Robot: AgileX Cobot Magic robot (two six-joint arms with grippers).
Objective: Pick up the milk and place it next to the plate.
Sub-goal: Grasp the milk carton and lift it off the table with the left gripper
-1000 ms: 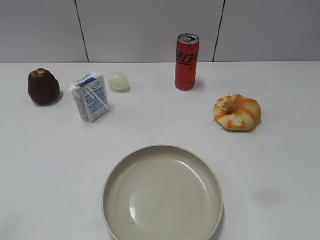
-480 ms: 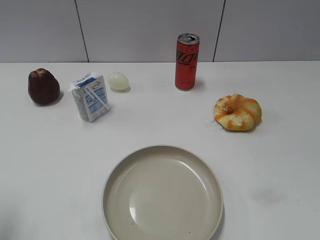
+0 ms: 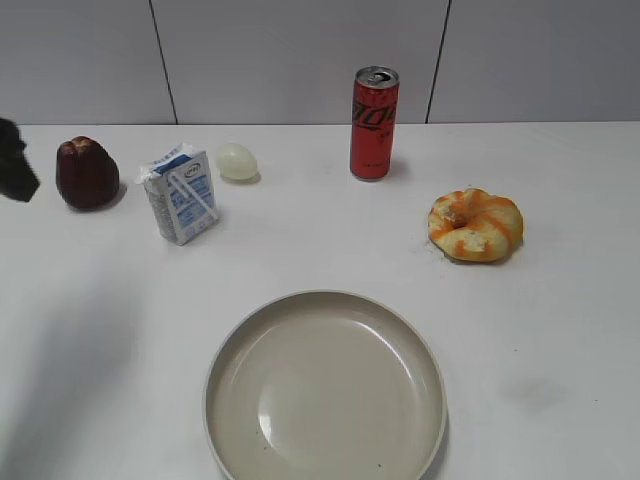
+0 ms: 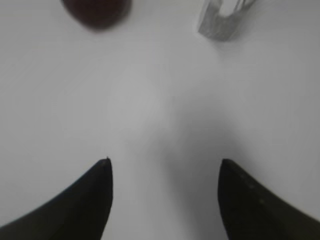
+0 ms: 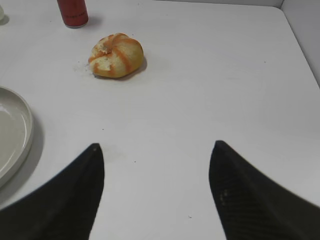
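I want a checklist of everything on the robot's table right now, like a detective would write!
Surface: white table, a faint smudge near the front right.
Job's things: milk stands upright at back left, untouched; plate sits at the front centre with nothing on it, well apart from the milk.
Clutter: dark red fruit left of the milk; pale egg-shaped thing behind the milk; red can upright at the back; orange-striped bun on the right.
Grippers: left tool open, over bare table short of the milk; right tool open, over bare table.
Cables: nothing seen.
Surroundings: grey panelled wall behind the table.
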